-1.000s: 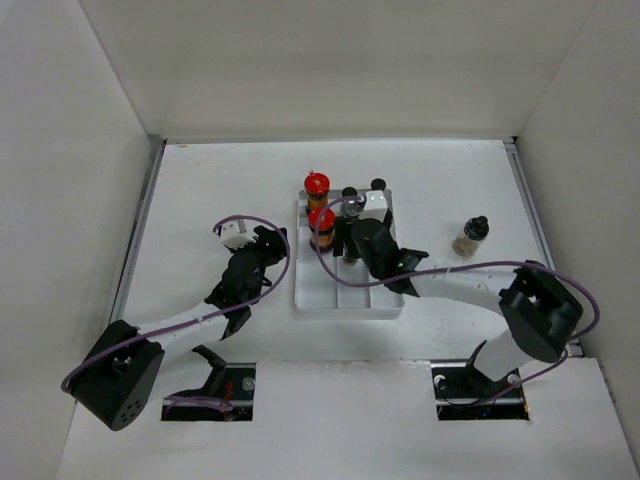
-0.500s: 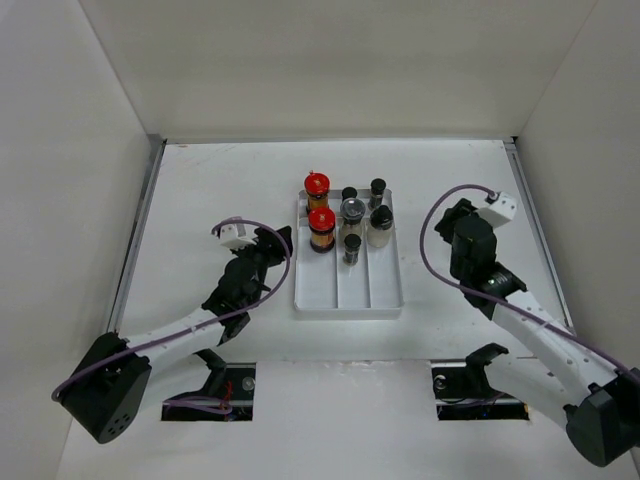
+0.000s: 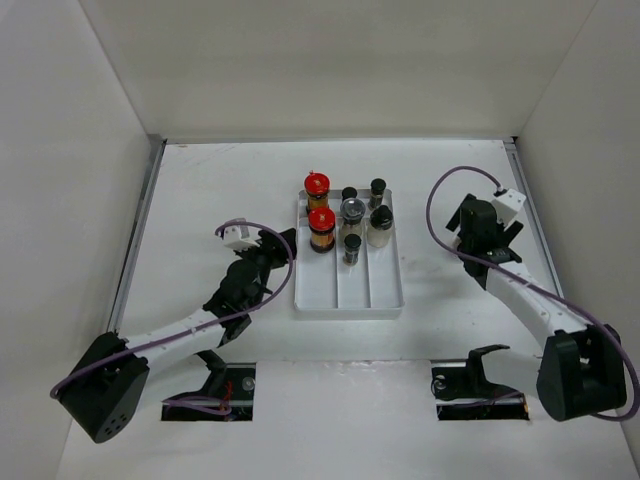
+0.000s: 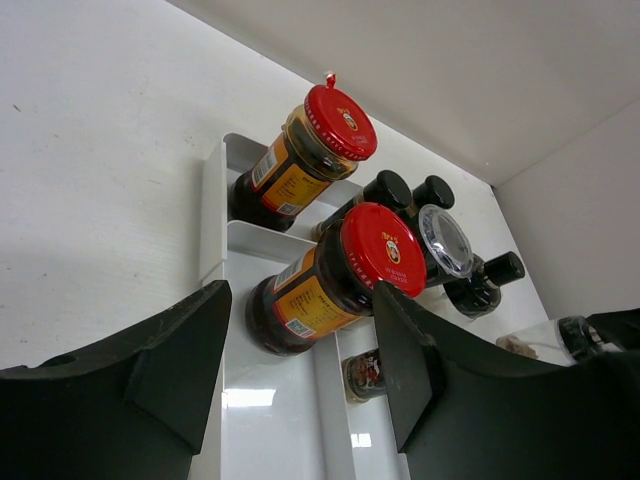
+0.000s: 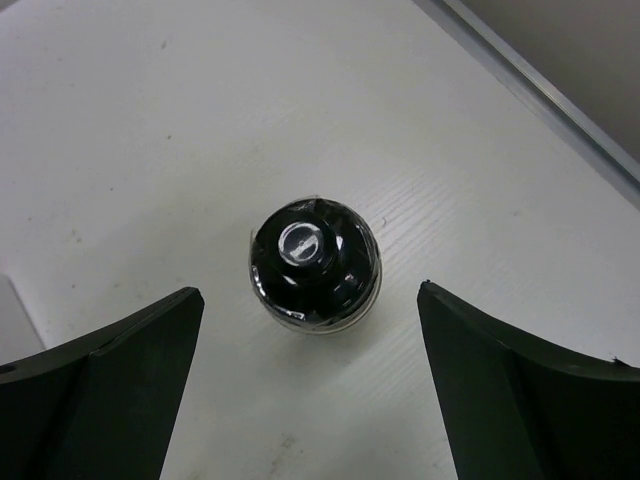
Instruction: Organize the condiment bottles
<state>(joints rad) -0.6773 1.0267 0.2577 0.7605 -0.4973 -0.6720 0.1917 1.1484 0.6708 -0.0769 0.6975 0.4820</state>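
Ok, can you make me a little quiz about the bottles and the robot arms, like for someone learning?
1. True or false: both red-capped bottles stand in the left side of the tray.
2. The black-lidded bottle below the right gripper is: A) upright on the table, B) in the tray, C) lying on its side.
3. What does the left gripper hold?
Key: 1 true; 2 A; 3 nothing, it is open beside the tray.
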